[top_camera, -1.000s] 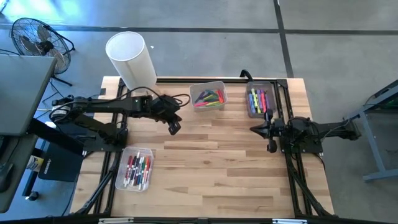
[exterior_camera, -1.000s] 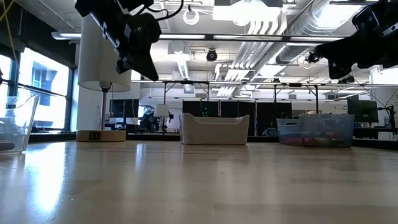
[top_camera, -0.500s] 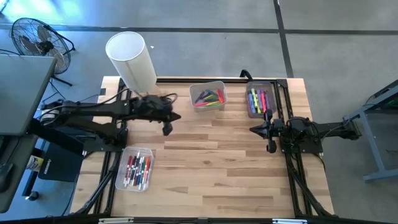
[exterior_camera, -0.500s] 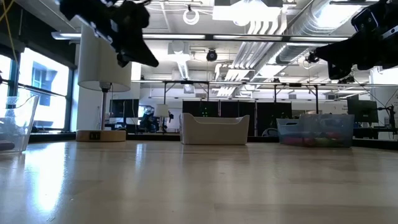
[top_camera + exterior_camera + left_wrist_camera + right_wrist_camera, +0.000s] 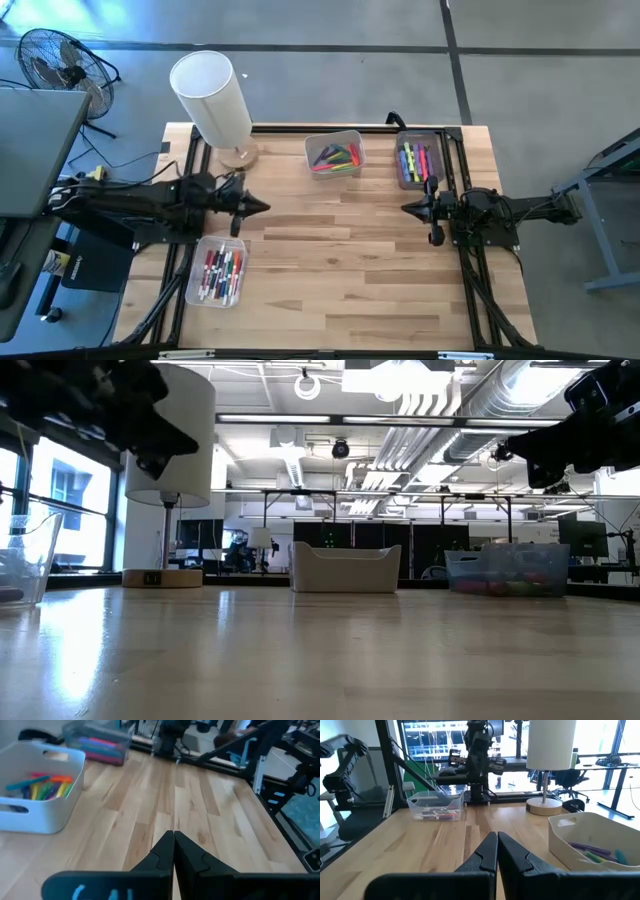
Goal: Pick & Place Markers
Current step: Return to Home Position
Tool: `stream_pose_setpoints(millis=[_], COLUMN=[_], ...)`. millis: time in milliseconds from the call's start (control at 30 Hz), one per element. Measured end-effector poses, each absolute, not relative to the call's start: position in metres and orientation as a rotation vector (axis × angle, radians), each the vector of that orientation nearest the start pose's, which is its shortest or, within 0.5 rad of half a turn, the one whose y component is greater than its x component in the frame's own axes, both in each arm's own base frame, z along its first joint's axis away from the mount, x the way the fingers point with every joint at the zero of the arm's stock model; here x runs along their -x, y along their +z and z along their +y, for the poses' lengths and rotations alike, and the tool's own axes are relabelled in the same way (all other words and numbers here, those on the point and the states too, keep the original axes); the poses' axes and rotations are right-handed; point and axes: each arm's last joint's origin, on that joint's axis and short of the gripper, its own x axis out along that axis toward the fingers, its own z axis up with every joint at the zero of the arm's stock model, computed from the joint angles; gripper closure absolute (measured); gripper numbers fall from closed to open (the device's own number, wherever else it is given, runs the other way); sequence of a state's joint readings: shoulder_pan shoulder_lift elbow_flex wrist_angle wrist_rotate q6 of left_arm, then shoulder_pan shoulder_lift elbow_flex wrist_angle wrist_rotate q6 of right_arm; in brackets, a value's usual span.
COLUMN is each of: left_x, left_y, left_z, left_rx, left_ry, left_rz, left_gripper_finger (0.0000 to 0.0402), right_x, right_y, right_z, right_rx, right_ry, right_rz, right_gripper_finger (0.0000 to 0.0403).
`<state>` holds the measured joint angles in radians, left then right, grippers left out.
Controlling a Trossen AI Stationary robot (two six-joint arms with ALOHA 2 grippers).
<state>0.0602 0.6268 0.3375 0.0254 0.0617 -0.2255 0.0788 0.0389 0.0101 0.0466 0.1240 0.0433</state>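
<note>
- A white bin [image 5: 335,155] is sitting at about 12 o'clock on the wooden table [image 5: 330,270], close to the far edge. It is holding a loose pile of markers [image 5: 340,158] in green, pink, orange and purple.
- A clear bin [image 5: 418,160] is standing at about 1 o'clock, near the far right corner, with pink, yellow, green and purple markers lying lengthwise inside.
- A second clear bin [image 5: 217,271] is resting at about 8 o'clock, by the left edge. It is carrying a row of mostly red and dark pens, some with white barrels.
- No markers are lying loose on the boards; all those visible are sitting in the three bins.
- A lamp [image 5: 212,98] with a tall white shade is standing at about 11 o'clock, just left of the white bin.
- A fan [image 5: 55,60] is sitting on the floor beyond the table's far left corner.
- The left gripper [image 5: 260,208] is hanging at about 9 o'clock, pointing toward the centre, its fingers pressed together with nothing between them.
- The right gripper [image 5: 406,208] is hanging at about 3 o'clock, facing the left one, its fingers likewise pressed together and holding nothing.
- The bare boards between the two grippers are lying unobstructed.
</note>
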Motion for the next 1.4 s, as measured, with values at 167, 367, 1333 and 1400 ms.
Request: stream_pose_setpoints(millis=[167,367,1333,1400], left_x=[-0.130,-0.110,-0.099,-0.099], left_y=[0.204,0.185,0.167,0.166], left_z=[-0.003,-0.007,-0.009,-0.009], left_rx=[0.193,0.148,0.030,0.030], left_ry=[0.012,-0.049,-0.135,-0.135], left_rz=[0.201,0.124,0.012,0.012], left_gripper_finger=[0.0401,0.0401,0.0402,0.0402], right_x=[-0.099,-0.099,-0.099,-0.099], right_y=[0.169,0.169,0.169,0.169], right_z=[0.004,0.004,0.004,0.004], right_rx=[-0.046,-0.046,-0.046,-0.046], right_ry=[-0.045,-0.045,-0.045,-0.045], right_rz=[-0.022,-0.021,-0.022,-0.022], right_gripper_finger=[0.0402,0.0402,0.0402,0.0402])
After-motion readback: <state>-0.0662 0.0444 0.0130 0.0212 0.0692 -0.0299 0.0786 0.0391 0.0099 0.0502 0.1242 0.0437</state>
